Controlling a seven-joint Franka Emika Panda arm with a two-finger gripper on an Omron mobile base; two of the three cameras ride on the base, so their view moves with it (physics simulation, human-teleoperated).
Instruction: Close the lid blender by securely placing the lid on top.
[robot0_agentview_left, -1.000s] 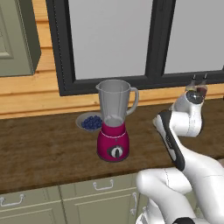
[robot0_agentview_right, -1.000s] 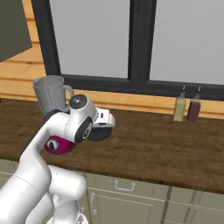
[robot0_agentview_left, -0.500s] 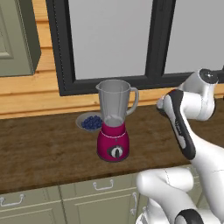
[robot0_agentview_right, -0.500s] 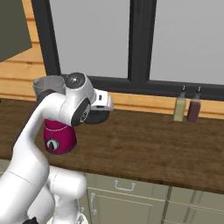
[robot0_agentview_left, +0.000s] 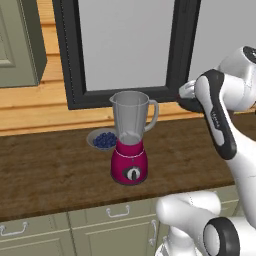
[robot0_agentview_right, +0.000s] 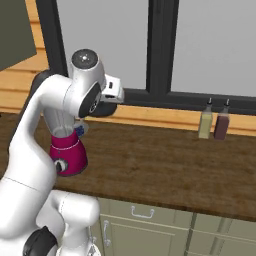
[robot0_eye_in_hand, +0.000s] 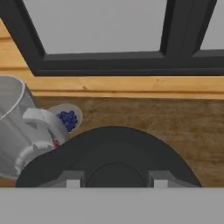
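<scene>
above the counter: the gripper (robot0_eye_in_hand: 113, 181) hangs high, near window-sill level, its two fingers (robot0_eye_in_hand: 73, 180) closed on the raised centre of the lid (robot0_eye_in_hand: 109, 153)
tool state: clamped on the lid, which sits flat across the fingertips – a wide black disc seen from above in the hand view
how the lid handles: looks stiff, thin and light; the smooth black face could slip or tip if taken by the rim, so the raised centre is the sensible hold, and that is where it is held
lid in the base views: a dark edge under the hand (robot0_agentview_left: 189, 104), and again beside the white wrist (robot0_agentview_right: 102, 107)
blender: jar (robot0_agentview_left: 131, 116) stands upright on its magenta base (robot0_agentview_left: 129, 166) on the wooden counter (robot0_agentview_left: 45, 170), mouth uncovered
lid against blender: apart – the lid is up and off to the robot's right of the jar mouth, roughly at rim height or just over it; in the hand view the jar (robot0_eye_in_hand: 13, 127) lies at the left edge, handle toward the lid
beyond: a grey bowl of blueberries (robot0_agentview_left: 103, 139) just behind the base; two small bottles (robot0_agentview_right: 213, 120) well off along the counter
</scene>
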